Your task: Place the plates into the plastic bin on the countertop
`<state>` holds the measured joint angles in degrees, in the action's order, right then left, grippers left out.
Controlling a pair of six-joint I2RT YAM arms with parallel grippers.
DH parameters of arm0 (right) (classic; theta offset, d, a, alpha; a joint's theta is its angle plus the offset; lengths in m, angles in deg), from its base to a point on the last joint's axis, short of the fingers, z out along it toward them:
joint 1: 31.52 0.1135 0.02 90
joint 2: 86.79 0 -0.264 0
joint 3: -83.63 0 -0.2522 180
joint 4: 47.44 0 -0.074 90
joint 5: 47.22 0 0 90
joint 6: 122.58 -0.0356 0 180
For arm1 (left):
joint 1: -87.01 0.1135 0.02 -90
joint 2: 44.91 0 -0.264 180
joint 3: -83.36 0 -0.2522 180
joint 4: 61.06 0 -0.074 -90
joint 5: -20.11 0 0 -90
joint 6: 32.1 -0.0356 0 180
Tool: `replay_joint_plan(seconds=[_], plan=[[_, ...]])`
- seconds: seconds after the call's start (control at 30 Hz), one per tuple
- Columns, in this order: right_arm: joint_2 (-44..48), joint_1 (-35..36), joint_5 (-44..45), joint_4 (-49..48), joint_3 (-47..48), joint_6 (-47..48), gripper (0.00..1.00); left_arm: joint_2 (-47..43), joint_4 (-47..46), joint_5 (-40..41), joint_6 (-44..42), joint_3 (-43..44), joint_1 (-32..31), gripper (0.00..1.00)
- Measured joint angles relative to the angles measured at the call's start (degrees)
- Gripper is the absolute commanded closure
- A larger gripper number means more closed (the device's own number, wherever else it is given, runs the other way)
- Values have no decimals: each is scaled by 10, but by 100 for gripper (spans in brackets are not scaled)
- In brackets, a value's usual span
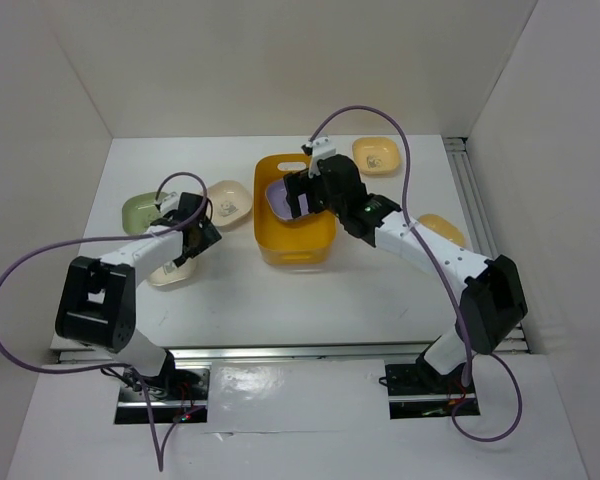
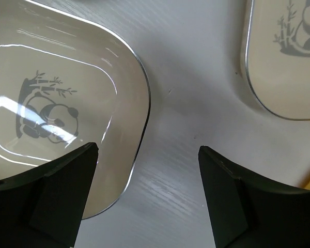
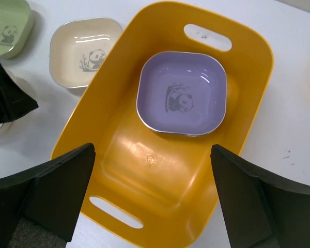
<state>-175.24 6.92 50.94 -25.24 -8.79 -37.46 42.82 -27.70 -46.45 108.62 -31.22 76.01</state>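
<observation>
The orange-yellow plastic bin [image 1: 292, 245] stands mid-table; one lilac plate [image 1: 278, 194] lies inside at its far end, also in the right wrist view [image 3: 182, 93]. My right gripper [image 1: 307, 193] hovers open and empty above the bin [image 3: 95, 129], fingers spread over its floor [image 3: 152, 165]. My left gripper [image 1: 197, 238] is open and empty low over the countertop [image 2: 147, 155], its left finger [image 2: 62, 191] over the edge of a cream plate [image 2: 57, 103]. A second cream plate [image 1: 230, 200] lies beside the bin and shows at the upper right [image 2: 287, 57].
A pale green plate [image 1: 142, 211] lies at the far left. A yellow-orange plate [image 1: 376, 153] lies back right; another orange-tan plate [image 1: 442, 228] lies partly behind my right arm. White walls enclose the countertop [image 1: 280, 300]. A metal rail [image 1: 470, 190] runs along the right.
</observation>
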Motion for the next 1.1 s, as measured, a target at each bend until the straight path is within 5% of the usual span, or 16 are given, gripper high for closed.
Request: replay_joint_plan(seconds=[0.13,0.2,0.23,0.27,0.5,0.67,0.8,0.93,1.1], plan=[[1,5,0,-4,-5,-2,0,36,-12,-21,-9,2,8,26],[3,8,4,-5,-7,-2,0,43,-16,-28,-8,0,8,42],[4,9,6,-5,-7,-2,0,43,-17,-28,-9,-3,8,63],[5,10,9,-5,-7,-2,0,43,-19,-30,-6,-5,8,71],[12,23,29,-6,-11,-2,0,6,-28,-5,-9,-26,7,100],[24,36,52,-3,-12,-4,0,-37,3,2,-4,-34,-10,100],[43,38,87,-3,-21,-15,0,-96,77,25,28,-11,-91,100],[79,37,117,1,-50,-29,0,-141,147,52,56,81,-196,100],[122,28,132,3,-76,-39,0,-162,181,83,74,211,-256,100]])
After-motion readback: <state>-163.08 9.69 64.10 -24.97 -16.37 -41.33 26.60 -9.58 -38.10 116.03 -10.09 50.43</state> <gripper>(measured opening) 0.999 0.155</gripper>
